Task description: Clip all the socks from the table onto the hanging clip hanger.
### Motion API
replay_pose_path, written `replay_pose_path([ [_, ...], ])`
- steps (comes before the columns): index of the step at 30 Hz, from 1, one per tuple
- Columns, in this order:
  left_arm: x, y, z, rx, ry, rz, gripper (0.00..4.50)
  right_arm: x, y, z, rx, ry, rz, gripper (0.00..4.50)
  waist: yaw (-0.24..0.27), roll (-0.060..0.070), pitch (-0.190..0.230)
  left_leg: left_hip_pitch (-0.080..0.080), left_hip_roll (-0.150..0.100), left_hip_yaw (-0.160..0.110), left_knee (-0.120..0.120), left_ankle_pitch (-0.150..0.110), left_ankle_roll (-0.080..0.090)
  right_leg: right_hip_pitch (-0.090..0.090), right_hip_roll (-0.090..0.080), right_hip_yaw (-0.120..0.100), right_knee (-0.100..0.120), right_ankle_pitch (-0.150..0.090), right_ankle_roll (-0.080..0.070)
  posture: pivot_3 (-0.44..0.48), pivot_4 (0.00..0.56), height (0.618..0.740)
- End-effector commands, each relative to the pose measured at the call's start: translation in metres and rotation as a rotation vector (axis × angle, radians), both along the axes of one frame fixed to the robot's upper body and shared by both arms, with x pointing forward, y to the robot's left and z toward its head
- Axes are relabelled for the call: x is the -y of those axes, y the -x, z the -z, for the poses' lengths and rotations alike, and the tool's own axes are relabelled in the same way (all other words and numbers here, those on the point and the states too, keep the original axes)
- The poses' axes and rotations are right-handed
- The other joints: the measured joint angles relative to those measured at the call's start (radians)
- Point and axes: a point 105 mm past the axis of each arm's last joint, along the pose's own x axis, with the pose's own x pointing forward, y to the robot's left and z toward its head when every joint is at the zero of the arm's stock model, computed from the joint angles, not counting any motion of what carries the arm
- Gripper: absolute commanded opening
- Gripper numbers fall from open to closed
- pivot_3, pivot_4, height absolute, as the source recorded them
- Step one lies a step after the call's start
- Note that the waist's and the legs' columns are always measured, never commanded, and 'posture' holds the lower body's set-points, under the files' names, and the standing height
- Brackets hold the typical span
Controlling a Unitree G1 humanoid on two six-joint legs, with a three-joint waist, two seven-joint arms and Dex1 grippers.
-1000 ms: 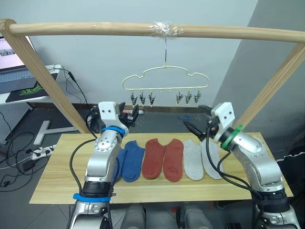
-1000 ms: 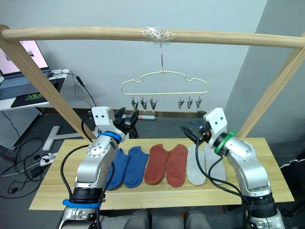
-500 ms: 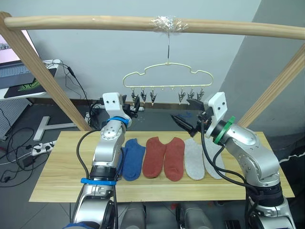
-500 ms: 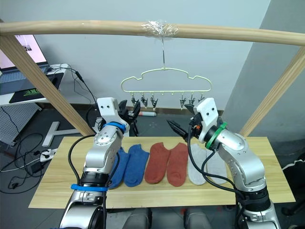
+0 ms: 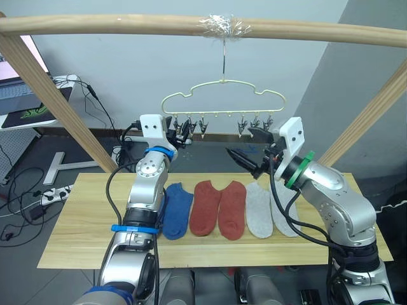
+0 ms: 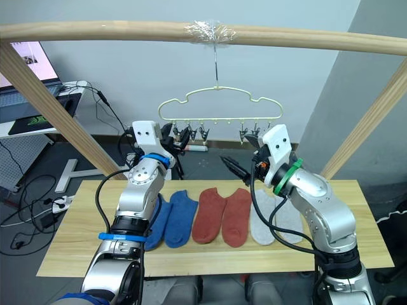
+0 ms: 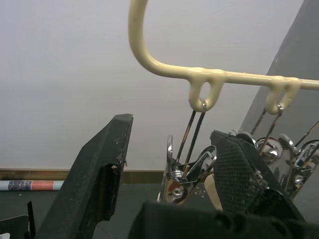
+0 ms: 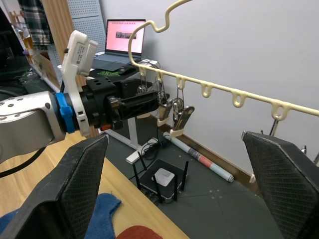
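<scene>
Hanging by its thin hook from a thick round wooden rail (image 5: pixel 127 25): the pale cream wire clip hanger (image 5: pixel 222 101), wavy at the shoulders, with small shiny metal clips (image 7: pixel 182 172) in two groups. Reaching up at the left clip group with the left gripper (image 7: pixel 169 169), black fingers spread apart around one clip, not pinching it. Holding the right gripper (image 5: pixel 245 152) wide open in the air, just under the right clips. Lying flat in a row on the light plank table (image 5: pixel 76 235): soft knit socks, blue (image 5: pixel 178 213), rust-red (image 5: pixel 219 206), light grey (image 5: pixel 257 210).
</scene>
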Motion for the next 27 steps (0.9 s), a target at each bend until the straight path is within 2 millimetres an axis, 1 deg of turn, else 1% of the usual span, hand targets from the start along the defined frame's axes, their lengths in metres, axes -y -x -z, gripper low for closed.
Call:
replay_pose_path([
  [1, 0.0004, 0.0005, -0.0222, 0.089, -0.021, 0.003, 2.79, -0.0007, 0.0059, -0.0183, 0.067, -0.023, -0.015, 4.50, 0.000, 0.000, 0.001, 0.000, 0.000, 0.000, 0.000, 0.000, 0.000, 0.000, 0.000, 0.000, 0.000, 0.000, 0.000, 0.100, 0.202, 0.740],
  [6, 0.0037, 0.0013, -0.0276, 0.116, -0.020, 0.018, 2.79, 0.0002, 0.0046, -0.0182, 0.059, -0.031, -0.016, 4.50, 0.000, 0.000, 0.001, 0.000, 0.000, 0.000, 0.000, 0.000, 0.000, 0.000, 0.000, 0.000, 0.000, 0.000, 0.000, 0.105, 0.201, 0.740],
  [9, 0.0045, 0.0015, -0.0274, 0.118, -0.019, 0.020, 2.25, 0.0002, 0.0042, -0.0175, 0.054, -0.030, -0.019, 4.50, 0.000, 0.000, 0.001, 0.000, 0.000, 0.000, 0.000, 0.000, 0.000, 0.000, 0.000, 0.000, 0.000, 0.000, 0.000, 0.107, 0.201, 0.740],
  [13, 0.0063, 0.0030, -0.0260, 0.115, -0.007, 0.039, 1.00, 0.0000, 0.0042, -0.0174, 0.051, -0.031, -0.021, 4.50, 0.000, 0.000, 0.001, 0.000, 0.000, 0.000, 0.000, 0.000, 0.000, 0.000, 0.000, 0.000, 0.000, 0.000, 0.000, 0.108, 0.198, 0.740],
  [15, 0.0071, 0.0032, -0.0258, 0.115, -0.004, 0.045, 0.48, 0.0002, 0.0039, -0.0171, 0.050, -0.030, -0.022, 4.50, 0.000, 0.000, 0.001, 0.000, 0.000, 0.000, 0.000, 0.000, 0.000, 0.000, 0.000, 0.000, 0.000, 0.000, 0.000, 0.110, 0.197, 0.740],
  [18, 0.0071, 0.0033, -0.0263, 0.116, -0.001, 0.046, 0.05, 0.0004, 0.0032, -0.0172, 0.049, -0.030, -0.021, 4.50, 0.000, 0.000, 0.001, 0.000, 0.000, 0.000, 0.000, 0.000, 0.000, 0.000, 0.000, 0.000, 0.000, 0.000, 0.000, 0.108, 0.194, 0.740],
  [27, 0.0015, 0.0022, -0.0273, 0.112, -0.024, 0.037, 0.01, -0.0018, 0.0029, -0.0127, 0.050, -0.005, -0.014, 4.50, 0.000, 0.000, 0.001, 0.000, 0.000, 0.000, 0.000, 0.000, 0.000, 0.000, 0.000, 0.000, 0.000, 0.000, 0.000, 0.110, 0.191, 0.740],
])
